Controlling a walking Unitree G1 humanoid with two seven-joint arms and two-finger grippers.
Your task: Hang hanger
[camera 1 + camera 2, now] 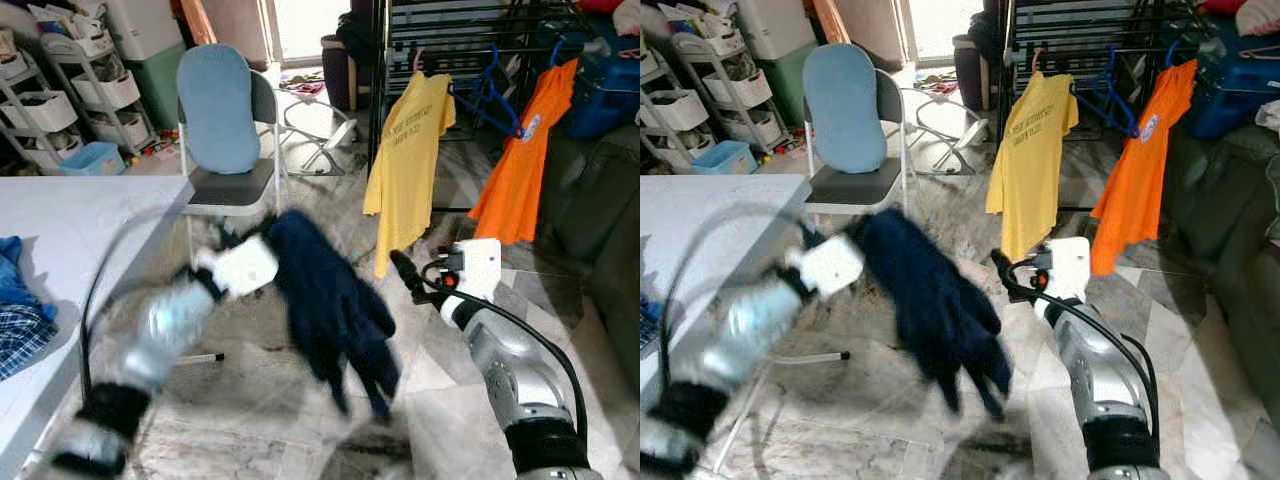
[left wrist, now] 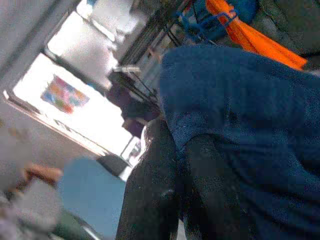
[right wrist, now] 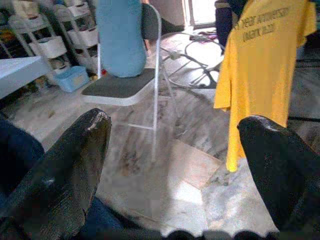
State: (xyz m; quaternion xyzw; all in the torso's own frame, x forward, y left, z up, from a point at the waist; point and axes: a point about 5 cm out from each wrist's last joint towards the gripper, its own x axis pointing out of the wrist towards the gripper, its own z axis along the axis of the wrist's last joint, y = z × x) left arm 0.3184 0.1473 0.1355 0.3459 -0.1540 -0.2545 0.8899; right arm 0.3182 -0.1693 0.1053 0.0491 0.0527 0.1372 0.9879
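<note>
Item 1 — left gripper, centre-left of the head frame, blurred. Its fingers are pinched on a dark navy garment, which droops toward frame centre. Your task thing, the hanger, can't be made out under the cloth; presumably it's inside the garment's top, by the grip, but that's a guess.

Item 2 — right gripper, fingers spread wide w/ nothing between them. In the head view it sits lower right of centre, just beside the garment's hanging edge. Prob. held there ready to steady or take the cloth.

Item 3 — drying rack, black, upper right of frame. That's your likely target rail. Already on it: a yellow T-shirt, an orange T-shirt, and a bare blue hanger between them. The gap btwn the two shirts looks like the free spot.

Item 4 — folding chair w/ a blue cushion, upper centre-left, standing off to the left of the rack. Keep the load clear of it.

Item 5 — white table, left edge, w/ blue and plaid clothes heaped at lower left — apparently more laundry waiting.

Item 6 — storage shelves, upper left, not relevant.

Status, by judgement: garment in hand, rack well apart, hang not yet done.
</note>
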